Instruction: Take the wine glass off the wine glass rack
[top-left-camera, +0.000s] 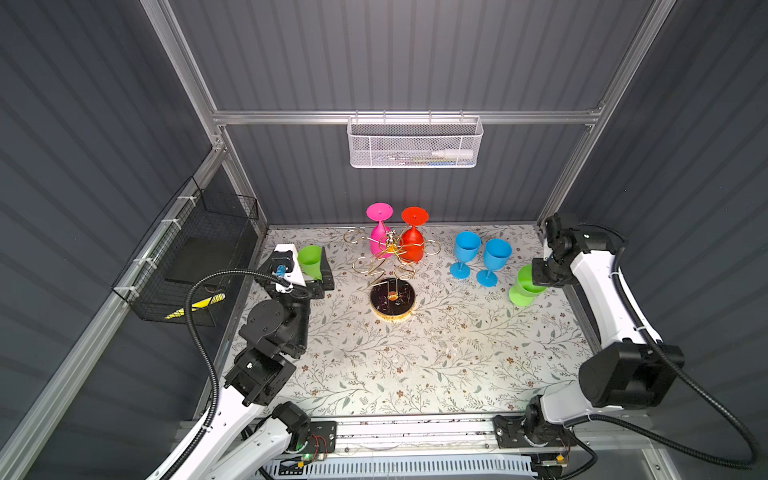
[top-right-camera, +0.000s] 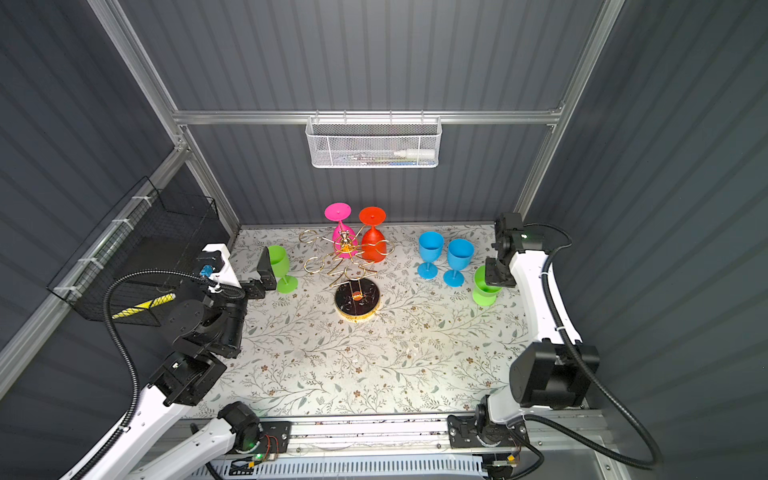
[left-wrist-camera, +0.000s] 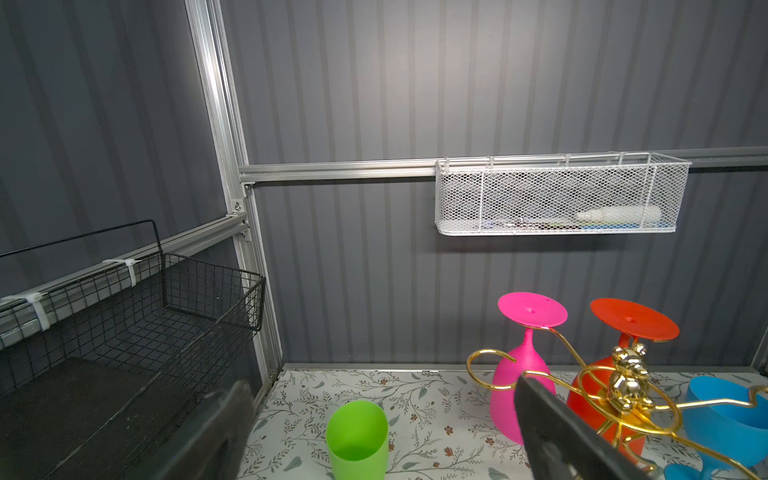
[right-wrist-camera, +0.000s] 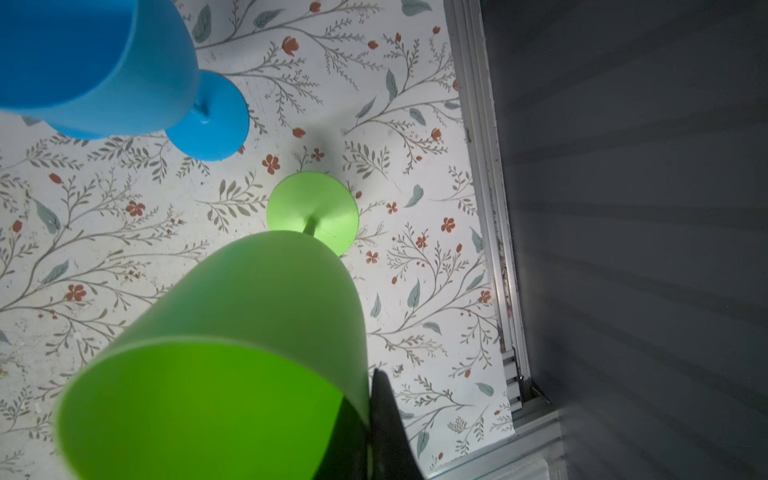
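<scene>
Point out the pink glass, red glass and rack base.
pink glass (top-left-camera: 379, 211), a top view, its foot.
red glass (top-left-camera: 415, 237), a top view, its bowl.
rack base (top-left-camera: 382, 305), a top view, its black top.

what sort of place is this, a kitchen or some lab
Most likely a robot test cell, not a kitchen: an aluminium frame, two robot arms mounted on a front rail, and a wine glass rack staged on a floral table.

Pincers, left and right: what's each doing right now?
Left pincer: open, astride the left green glass, not gripping.
Right pincer: closed on the right green glass's rim.
</scene>
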